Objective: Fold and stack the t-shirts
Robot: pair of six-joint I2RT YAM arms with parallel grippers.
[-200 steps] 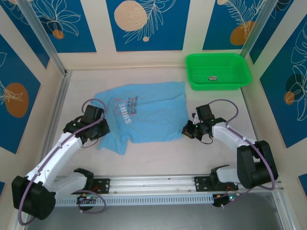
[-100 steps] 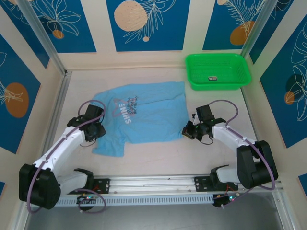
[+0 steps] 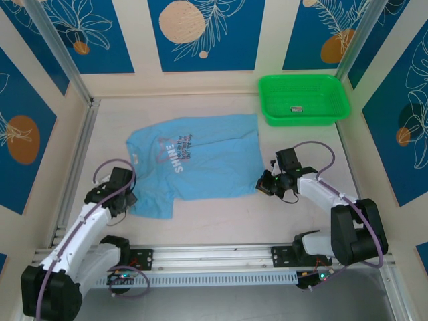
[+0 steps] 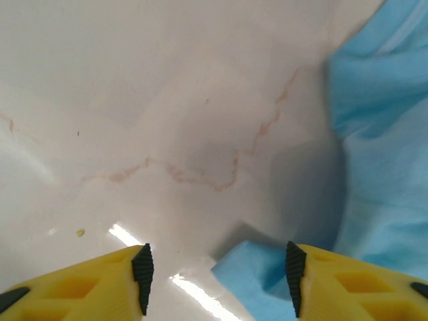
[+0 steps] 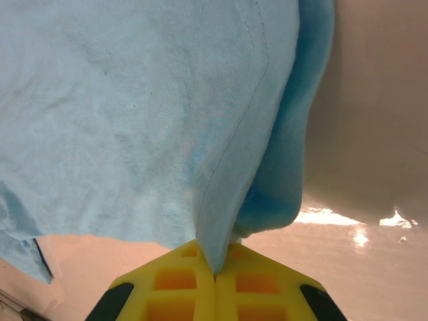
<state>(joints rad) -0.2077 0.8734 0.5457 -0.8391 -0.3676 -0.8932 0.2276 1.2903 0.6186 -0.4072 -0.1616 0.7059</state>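
A light sky-blue t-shirt (image 3: pixel 200 160) with white-and-pink lettering lies spread on the table's middle. My left gripper (image 3: pixel 124 195) stands open at the shirt's near left corner. Between its yellow fingers (image 4: pixel 114 284) a blue corner of the t-shirt (image 4: pixel 257 267) rests on the table, free of the pads. My right gripper (image 3: pixel 264 184) is shut on the shirt's right hem. In the right wrist view the t-shirt (image 5: pixel 134 114) fabric runs pinched into the closed fingers (image 5: pixel 174 284).
A bright green basket (image 3: pixel 304 99) with a small dark item inside stands at the back right. A metal rail (image 3: pixel 214 257) runs along the near edge. Patterned walls close in the left, back and right.
My left gripper has opened, let go of the shirt's left corner and drawn back toward the near left. The left edge now lies flat. The right gripper has held its grip.
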